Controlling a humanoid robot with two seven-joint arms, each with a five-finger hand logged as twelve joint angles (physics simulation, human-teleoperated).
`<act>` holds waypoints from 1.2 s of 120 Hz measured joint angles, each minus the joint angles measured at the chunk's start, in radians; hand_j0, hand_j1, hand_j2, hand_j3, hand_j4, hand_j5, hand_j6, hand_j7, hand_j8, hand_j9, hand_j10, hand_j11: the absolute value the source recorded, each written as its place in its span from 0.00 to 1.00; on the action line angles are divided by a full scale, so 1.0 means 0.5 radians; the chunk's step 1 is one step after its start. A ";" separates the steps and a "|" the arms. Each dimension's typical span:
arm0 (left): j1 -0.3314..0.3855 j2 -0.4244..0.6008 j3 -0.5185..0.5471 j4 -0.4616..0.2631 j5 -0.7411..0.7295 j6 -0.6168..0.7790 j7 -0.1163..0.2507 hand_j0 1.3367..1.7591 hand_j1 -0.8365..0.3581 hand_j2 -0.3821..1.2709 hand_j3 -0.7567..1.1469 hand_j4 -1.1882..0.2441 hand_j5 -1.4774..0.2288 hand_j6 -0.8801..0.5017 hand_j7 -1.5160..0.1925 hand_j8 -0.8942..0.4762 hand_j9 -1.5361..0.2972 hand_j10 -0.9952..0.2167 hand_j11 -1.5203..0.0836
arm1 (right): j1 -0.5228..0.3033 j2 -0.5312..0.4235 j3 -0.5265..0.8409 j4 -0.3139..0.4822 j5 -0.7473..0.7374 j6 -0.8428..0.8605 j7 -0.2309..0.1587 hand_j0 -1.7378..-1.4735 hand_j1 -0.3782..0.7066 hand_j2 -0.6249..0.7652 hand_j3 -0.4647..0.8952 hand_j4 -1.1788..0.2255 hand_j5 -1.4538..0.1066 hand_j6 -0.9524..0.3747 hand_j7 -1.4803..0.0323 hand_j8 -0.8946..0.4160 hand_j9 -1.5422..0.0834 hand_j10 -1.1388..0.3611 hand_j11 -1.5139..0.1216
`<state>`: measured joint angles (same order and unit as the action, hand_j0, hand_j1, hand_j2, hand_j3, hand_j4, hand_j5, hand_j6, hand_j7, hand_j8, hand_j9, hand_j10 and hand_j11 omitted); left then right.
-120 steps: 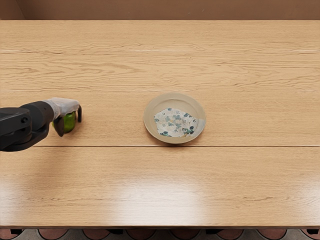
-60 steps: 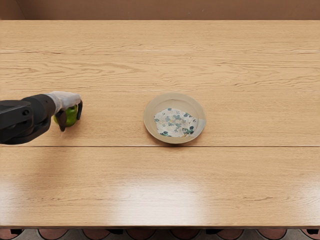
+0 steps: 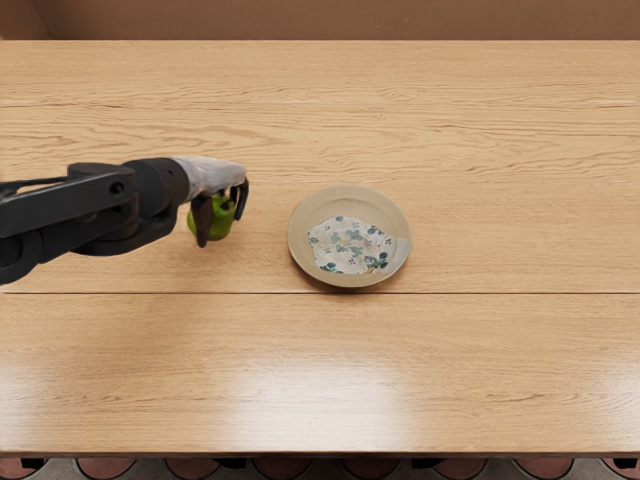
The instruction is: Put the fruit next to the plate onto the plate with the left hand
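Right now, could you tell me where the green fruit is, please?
In the head view the green fruit is grasped by the left hand, left of centre over the table, just left of the plate and apart from it.

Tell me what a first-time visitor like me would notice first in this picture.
A long black arm reaches in from the left edge, and its pale left hand is curled around a small round green fruit, left of centre. Just to the hand's right a round beige plate with a blue-green flowered middle sits with nothing on it, on the wide light wooden table.
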<state>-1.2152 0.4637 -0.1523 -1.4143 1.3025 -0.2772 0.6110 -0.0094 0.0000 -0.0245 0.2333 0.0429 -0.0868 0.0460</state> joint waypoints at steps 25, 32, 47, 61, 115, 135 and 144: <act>-0.102 -0.125 0.001 0.067 -0.042 -0.005 0.000 0.75 0.47 0.55 0.40 0.33 0.19 0.35 0.28 0.40 0.27 0.43 0.30 | -0.001 0.000 0.000 0.000 0.000 -0.001 0.000 0.30 0.05 0.45 0.34 0.82 0.91 0.70 0.96 0.66 0.93 0.74 0.91; -0.133 -0.158 0.001 0.082 -0.054 -0.004 0.000 0.75 0.48 0.56 0.40 0.32 0.20 0.34 0.28 0.41 0.27 0.41 0.30 | -0.002 0.000 0.000 0.000 0.000 0.000 0.000 0.30 0.05 0.45 0.34 0.82 0.91 0.70 0.96 0.66 0.93 0.74 0.91; -0.152 -0.268 0.001 0.121 -0.073 -0.001 -0.001 0.75 0.47 0.56 0.40 0.33 0.20 0.34 0.28 0.39 0.26 0.40 0.30 | -0.002 0.000 0.000 0.000 0.000 0.000 0.000 0.30 0.05 0.45 0.34 0.82 0.91 0.70 0.96 0.66 0.93 0.74 0.91; -0.184 -0.341 0.001 0.139 -0.080 0.004 0.000 0.75 0.47 0.56 0.40 0.31 0.21 0.35 0.28 0.39 0.26 0.36 0.30 | -0.003 0.000 0.000 0.001 0.000 0.001 0.000 0.30 0.05 0.45 0.34 0.82 0.91 0.70 0.96 0.66 0.93 0.74 0.91; -0.258 -0.636 0.002 0.254 -0.070 0.006 0.000 0.76 0.46 0.65 0.40 0.30 0.23 0.26 0.28 0.31 0.27 0.27 0.30 | -0.003 0.000 0.000 0.003 0.000 0.001 0.001 0.30 0.05 0.45 0.34 0.82 0.91 0.70 0.96 0.66 0.93 0.74 0.91; -0.251 -0.720 0.011 0.321 -0.074 0.007 0.000 0.76 0.45 0.67 0.40 0.30 0.23 0.25 0.28 0.31 0.27 0.26 0.30 | -0.003 0.000 0.000 0.003 0.000 0.000 0.002 0.30 0.05 0.45 0.34 0.82 0.91 0.70 0.96 0.66 0.93 0.74 0.91; -0.251 -0.724 0.021 0.350 -0.072 0.008 0.000 0.75 0.43 0.70 0.40 0.30 0.23 0.25 0.27 0.31 0.27 0.26 0.30 | -0.003 0.000 0.000 0.002 0.000 0.000 0.001 0.30 0.05 0.45 0.34 0.82 0.91 0.70 0.96 0.66 0.93 0.74 0.91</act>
<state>-1.3407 0.1014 -0.1420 -1.2391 1.2667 -0.2734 0.6110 -0.0107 0.0000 -0.0245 0.2343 0.0429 -0.0865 0.0467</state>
